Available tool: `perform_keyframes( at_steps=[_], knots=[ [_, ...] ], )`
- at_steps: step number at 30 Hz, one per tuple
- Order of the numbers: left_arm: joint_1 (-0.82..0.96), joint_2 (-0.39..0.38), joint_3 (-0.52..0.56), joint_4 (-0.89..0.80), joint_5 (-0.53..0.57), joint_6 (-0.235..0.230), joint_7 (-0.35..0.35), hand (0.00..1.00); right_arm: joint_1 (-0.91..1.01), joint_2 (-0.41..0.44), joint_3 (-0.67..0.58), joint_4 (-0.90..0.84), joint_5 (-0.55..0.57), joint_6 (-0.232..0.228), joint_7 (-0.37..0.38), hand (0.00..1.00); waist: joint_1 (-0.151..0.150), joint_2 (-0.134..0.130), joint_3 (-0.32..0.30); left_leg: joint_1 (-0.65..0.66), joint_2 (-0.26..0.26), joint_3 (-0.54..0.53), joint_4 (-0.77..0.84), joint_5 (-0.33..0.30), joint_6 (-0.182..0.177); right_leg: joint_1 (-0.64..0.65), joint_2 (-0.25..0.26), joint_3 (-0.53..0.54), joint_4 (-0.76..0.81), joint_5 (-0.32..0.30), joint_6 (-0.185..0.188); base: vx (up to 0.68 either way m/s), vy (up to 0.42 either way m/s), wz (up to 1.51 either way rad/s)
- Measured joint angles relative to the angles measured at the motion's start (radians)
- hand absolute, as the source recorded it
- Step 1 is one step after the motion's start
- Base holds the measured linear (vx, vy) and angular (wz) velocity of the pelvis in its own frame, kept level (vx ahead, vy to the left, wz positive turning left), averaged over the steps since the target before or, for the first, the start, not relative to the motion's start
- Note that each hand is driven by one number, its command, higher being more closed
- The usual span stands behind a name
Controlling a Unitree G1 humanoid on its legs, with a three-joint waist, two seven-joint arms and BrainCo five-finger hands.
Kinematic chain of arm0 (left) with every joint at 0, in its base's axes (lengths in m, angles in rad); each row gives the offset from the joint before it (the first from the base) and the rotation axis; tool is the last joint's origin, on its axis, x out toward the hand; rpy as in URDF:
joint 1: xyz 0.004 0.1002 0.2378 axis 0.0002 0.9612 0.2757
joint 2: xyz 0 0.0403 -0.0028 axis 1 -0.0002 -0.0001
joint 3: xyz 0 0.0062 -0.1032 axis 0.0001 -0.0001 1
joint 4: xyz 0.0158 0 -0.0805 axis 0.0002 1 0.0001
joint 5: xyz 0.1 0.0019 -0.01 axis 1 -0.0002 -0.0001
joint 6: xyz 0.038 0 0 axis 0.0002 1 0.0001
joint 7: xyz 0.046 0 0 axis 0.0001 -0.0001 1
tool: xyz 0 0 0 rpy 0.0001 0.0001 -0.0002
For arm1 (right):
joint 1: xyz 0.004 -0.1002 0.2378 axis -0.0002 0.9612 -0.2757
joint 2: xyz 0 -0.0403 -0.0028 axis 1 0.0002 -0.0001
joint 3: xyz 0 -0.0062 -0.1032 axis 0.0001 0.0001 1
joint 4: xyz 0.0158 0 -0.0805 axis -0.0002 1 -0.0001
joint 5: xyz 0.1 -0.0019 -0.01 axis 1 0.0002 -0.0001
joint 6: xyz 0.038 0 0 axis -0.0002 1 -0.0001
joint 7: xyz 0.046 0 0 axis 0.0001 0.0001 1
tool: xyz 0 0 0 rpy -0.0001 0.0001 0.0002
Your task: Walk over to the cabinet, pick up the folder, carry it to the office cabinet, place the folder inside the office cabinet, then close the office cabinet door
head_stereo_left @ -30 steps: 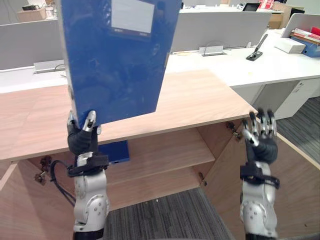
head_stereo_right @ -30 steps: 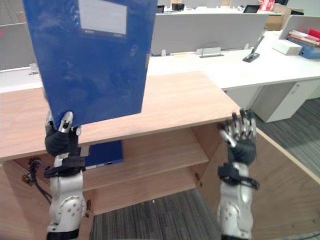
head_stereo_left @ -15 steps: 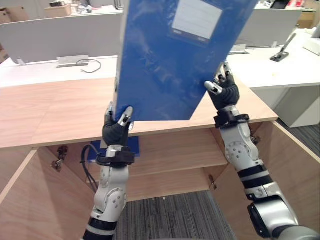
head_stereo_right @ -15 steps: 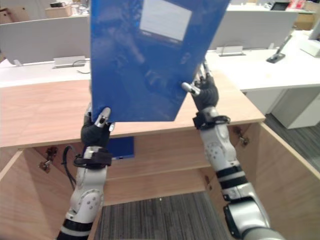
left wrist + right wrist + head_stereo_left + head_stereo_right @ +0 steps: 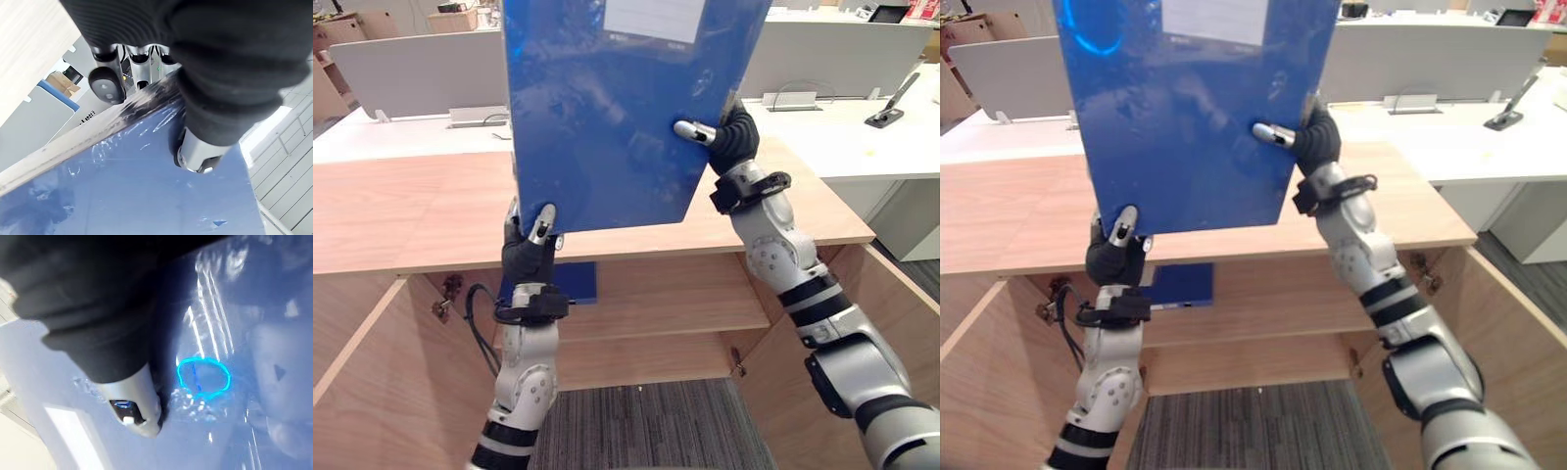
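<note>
The blue folder [image 5: 607, 117] is held up in front of the office cabinet [image 5: 411, 211], above its wooden top and clear of it. The left robot hand [image 5: 529, 264] pinches the folder's lower corner, thumb on the broad face and fingers behind. The right robot hand [image 5: 732, 137] is closing on the opposite side edge higher up, thumb pressed on the same face.

The folder stands nearly upright with its long axis vertical. Its broad face is turned toward the robot, and its pale label sits at the upper end. Its bottom edge hangs just above the cabinet's front edge.

Below that edge, both cabinet doors [image 5: 352, 392] stand swung wide open. The inner shelf [image 5: 675, 294] is mostly bare, with another blue folder [image 5: 576, 282] lying flat at its left end.
</note>
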State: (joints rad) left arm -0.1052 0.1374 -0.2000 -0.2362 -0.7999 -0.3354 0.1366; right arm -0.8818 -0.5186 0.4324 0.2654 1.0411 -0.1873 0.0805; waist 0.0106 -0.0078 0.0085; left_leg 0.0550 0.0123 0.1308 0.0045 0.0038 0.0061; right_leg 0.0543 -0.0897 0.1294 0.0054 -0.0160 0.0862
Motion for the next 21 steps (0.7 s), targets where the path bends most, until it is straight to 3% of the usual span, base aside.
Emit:
perform_keyframes(
  at_steps=[5,13,14,21],
  knots=[
    [0.001,0.014,0.004,0.008,-0.005,-0.015,0.011,1.0,-0.098,-0.131,0.151,-0.035,0.041,0.013,0.061,1.0,0.003,0.0,0.0,0.002,-0.002,-0.011,-0.034,0.027,-0.003,-0.008,0.0,-0.016,0.004,0.001,-0.001,-0.01,0.004,0.08],
    [0.005,0.048,-0.039,0.008,0.001,-0.001,0.005,1.0,-0.118,-0.267,0.208,-0.124,0.08,0.009,0.065,1.0,0.014,-0.002,-0.002,0.003,-0.003,-0.011,-0.058,0.044,-0.005,-0.021,0.0,-0.017,0.009,0.001,-0.001,0.0,0.0,0.0],
    [0.005,0.05,-0.045,0.008,0.001,0.002,0.005,0.0,-0.118,-0.282,0.213,-0.131,0.081,0.007,0.065,1.0,0.015,-0.002,-0.002,0.004,-0.003,-0.011,-0.059,0.045,-0.006,-0.021,0.001,-0.017,0.009,0.001,-0.001,0.0,0.0,0.0],
    [0.013,0.095,-0.088,0.054,-0.003,0.062,-0.03,0.0,-0.05,-0.339,0.218,-0.195,0.067,-0.008,0.072,1.0,0.012,-0.002,-0.028,0.016,-0.001,-0.01,-0.082,0.054,-0.008,-0.02,0.005,-0.017,0.009,0.0,-0.001,0.0,0.0,0.0]
  ],
)
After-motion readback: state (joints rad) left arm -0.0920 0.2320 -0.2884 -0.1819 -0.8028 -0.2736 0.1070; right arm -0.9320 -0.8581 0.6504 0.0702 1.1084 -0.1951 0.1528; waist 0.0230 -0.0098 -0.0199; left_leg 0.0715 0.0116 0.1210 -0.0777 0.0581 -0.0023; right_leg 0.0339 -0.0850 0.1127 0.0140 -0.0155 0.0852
